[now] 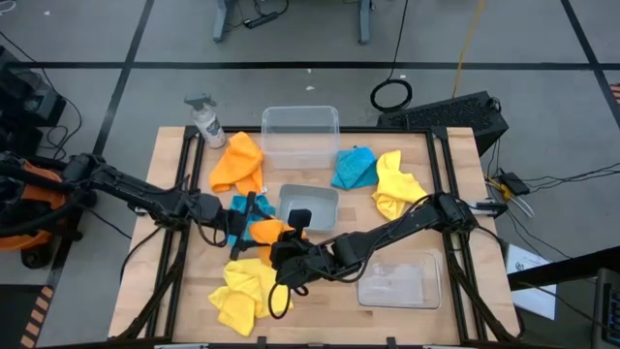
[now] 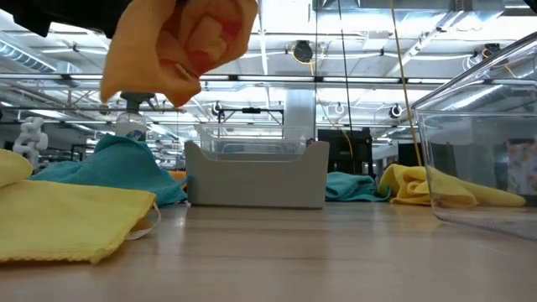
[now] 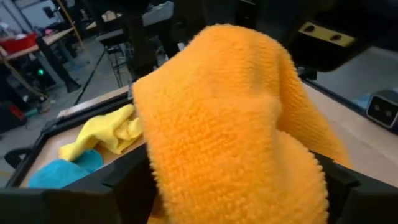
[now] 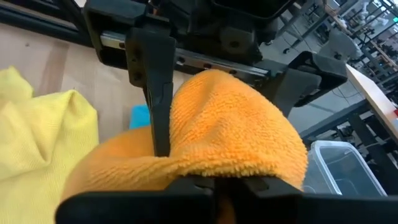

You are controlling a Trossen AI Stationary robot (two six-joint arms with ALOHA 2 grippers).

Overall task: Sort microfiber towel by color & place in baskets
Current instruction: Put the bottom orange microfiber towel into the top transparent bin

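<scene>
From my remote seat, biggest thing first: the wooden surface (image 1: pixel 184 291) fills the middle of the high view. On it are three baskets: a large basket (image 1: pixel 300 134) at upper centre, another large basket (image 1: pixel 399 281) at lower right, and a smaller greyish basket (image 1: pixel 308 206) dead centre.

Towels next. One orange towel (image 1: pixel 238 163) sits left of the upper basket, a turquoise towel (image 1: pixel 355 168) just right of it, with a yellow towel (image 1: pixel 395 186) beside that. A second yellow towel (image 1: pixel 242 293) is at lower left, and a second turquoise towel (image 1: pixel 244 208) shows left of centre under the left arm.

The other orange towel (image 1: pixel 269 232) is lifted off the surface, just below-left of the small basket. Both arms meet there: the left end effector (image 3: pixel 230 180) is closing on it, and the right end effector (image 4: pixel 214 185) has its fingers closed on the same cloth.

Spray bottle (image 1: pixel 206 121) sits at upper left.
</scene>
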